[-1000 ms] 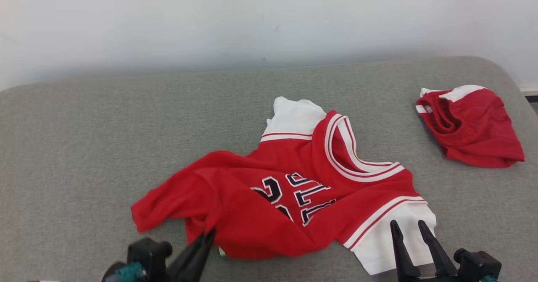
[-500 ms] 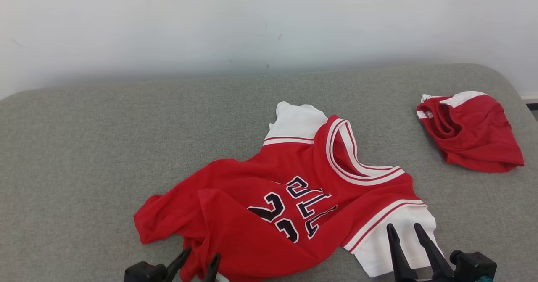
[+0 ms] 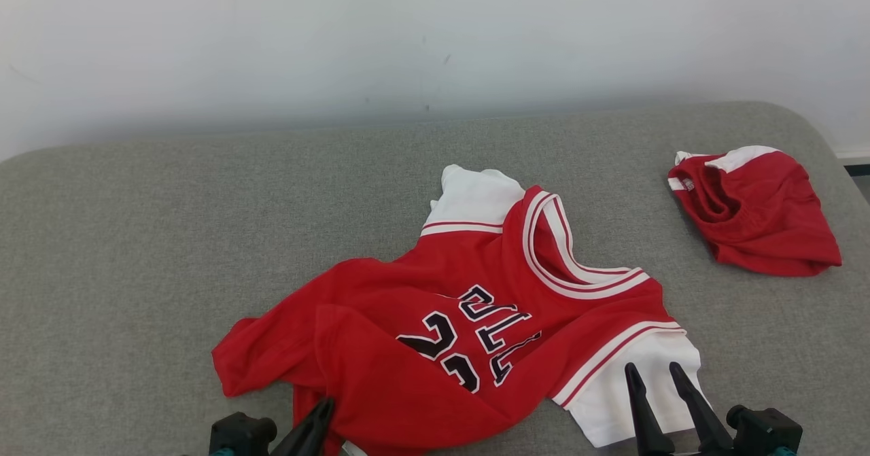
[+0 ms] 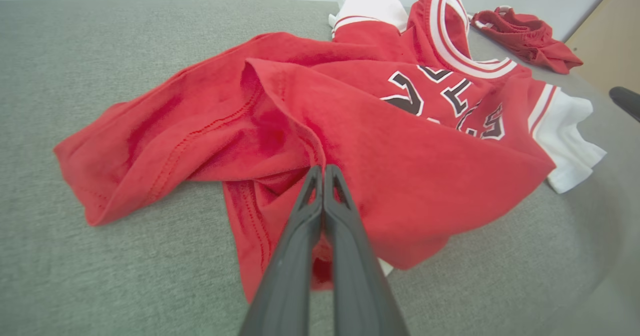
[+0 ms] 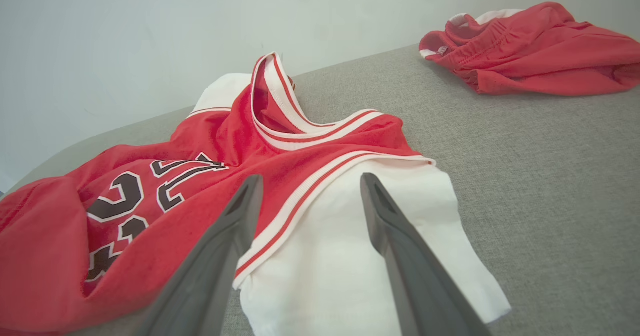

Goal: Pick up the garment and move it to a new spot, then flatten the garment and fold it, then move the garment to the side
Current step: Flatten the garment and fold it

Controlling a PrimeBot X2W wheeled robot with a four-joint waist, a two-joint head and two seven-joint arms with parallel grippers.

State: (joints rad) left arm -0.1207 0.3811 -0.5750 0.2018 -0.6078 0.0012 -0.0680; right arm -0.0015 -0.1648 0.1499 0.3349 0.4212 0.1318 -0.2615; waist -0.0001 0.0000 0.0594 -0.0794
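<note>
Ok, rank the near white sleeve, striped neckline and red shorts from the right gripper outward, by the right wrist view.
1. The white sleeve, seen between the right gripper's open fingers.
2. The striped neckline, just beyond, centre.
3. The red shorts, farthest, upper right.

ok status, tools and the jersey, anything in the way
Left tool shut at a jersey fold, grip unclear. Right tool open over its white sleeve. Red shorts lie apart, far right.
</note>
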